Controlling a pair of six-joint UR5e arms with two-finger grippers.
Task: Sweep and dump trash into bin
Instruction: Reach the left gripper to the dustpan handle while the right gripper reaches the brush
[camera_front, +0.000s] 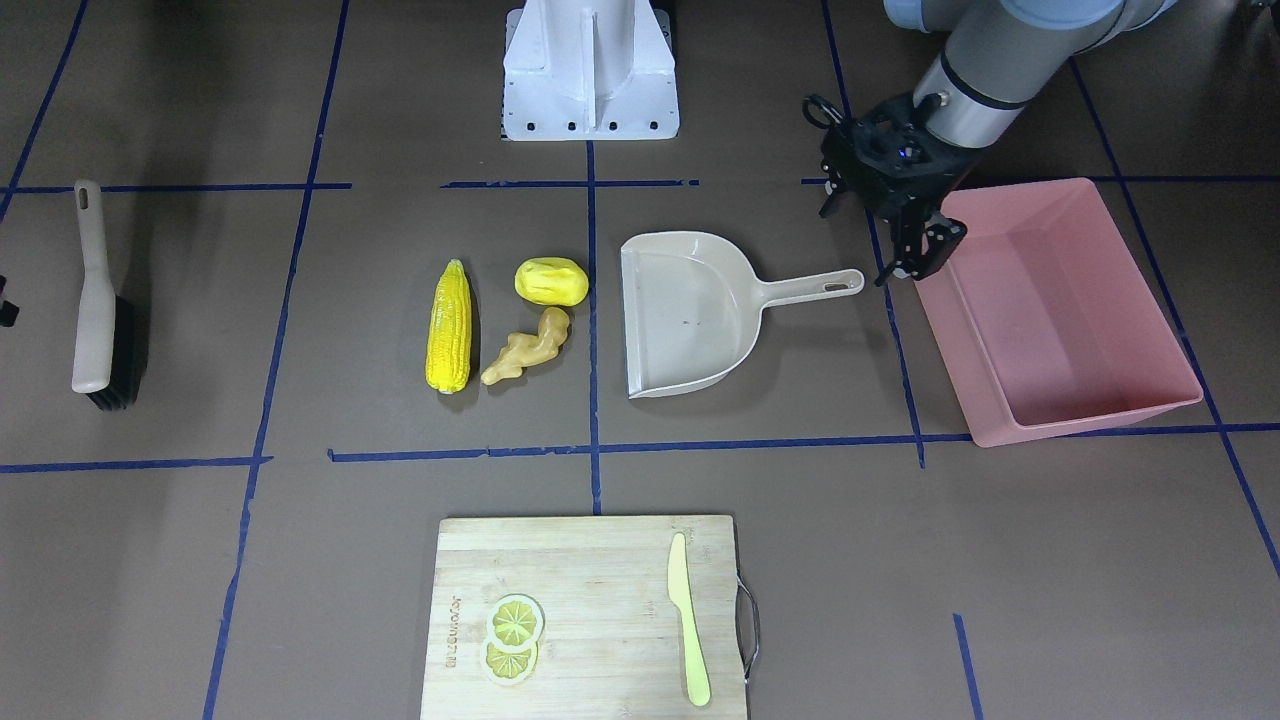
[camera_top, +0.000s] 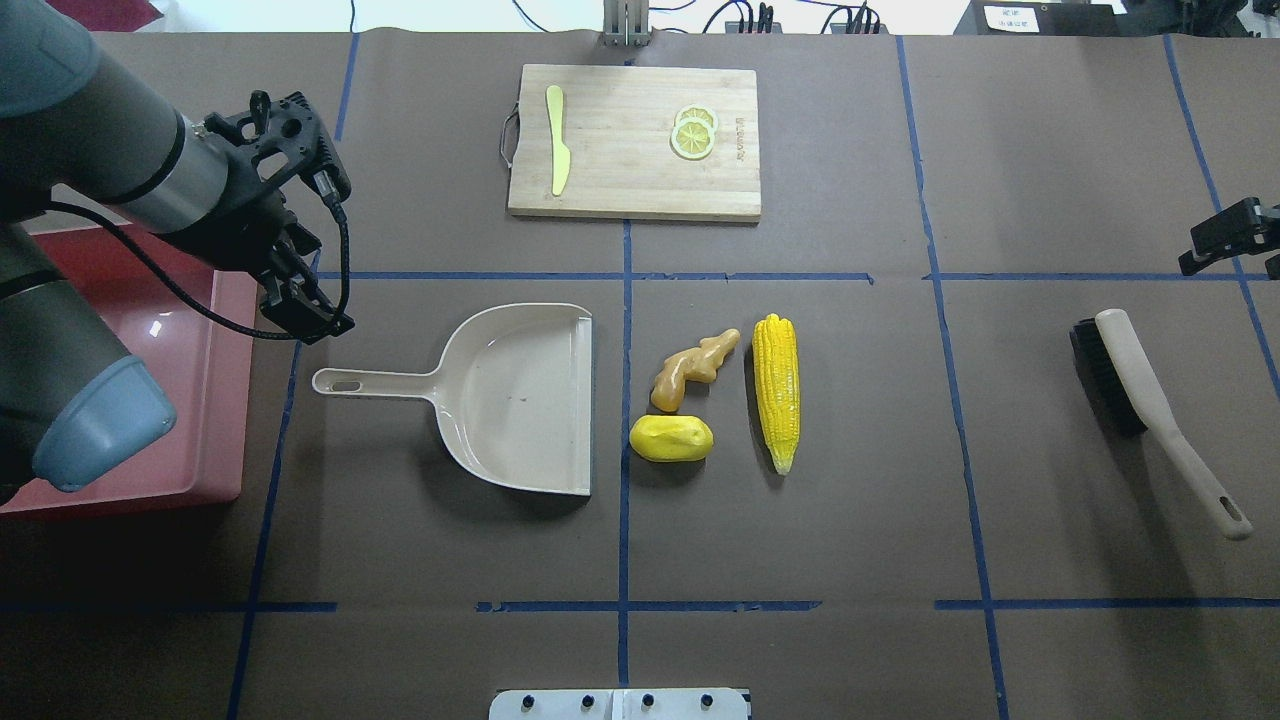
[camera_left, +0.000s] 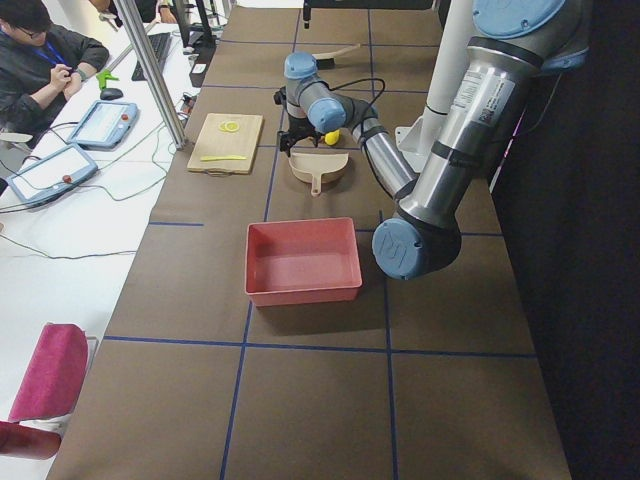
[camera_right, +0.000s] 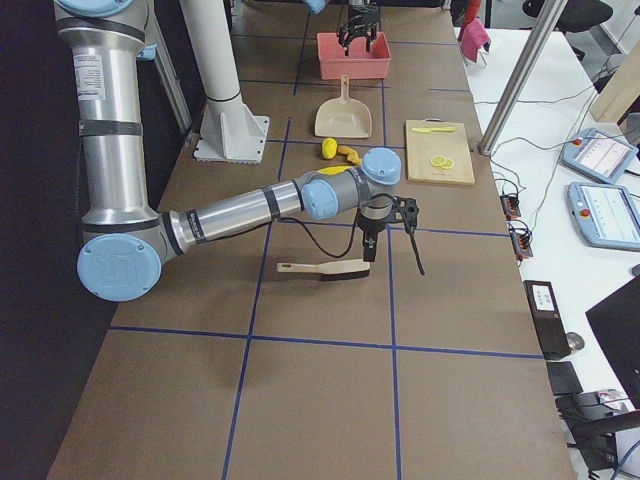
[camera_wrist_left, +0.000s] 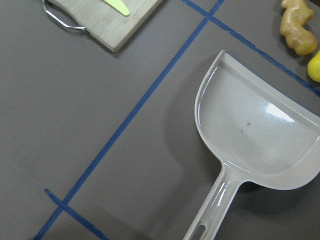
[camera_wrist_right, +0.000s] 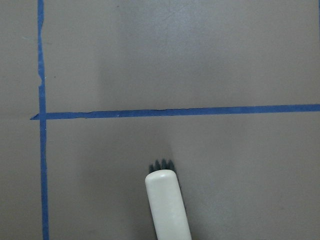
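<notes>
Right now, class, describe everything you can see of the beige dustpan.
The dustpan looks like smooth beige plastic: a shallow, empty scoop with a raised curved rim and a slim slotted handle. It lies flat on the table, open edge toward the trash, touching none of it; nothing grips it.

Tape-gridded table (camera_top: 900, 450) carries corn cob (camera_top: 776, 391), potato piece (camera_top: 671, 438), ginger root (camera_top: 693, 367) and dustpan (camera_top: 520, 400) at centre, bin (camera_front: 1060, 330) toward the robot's left end, brush (camera_top: 1155, 400) toward the right end, cutting board (camera_top: 620, 170) at the operators' edge.

The pink bin (camera_left: 303, 262) lies near the dustpan (camera_left: 320, 166).
</notes>
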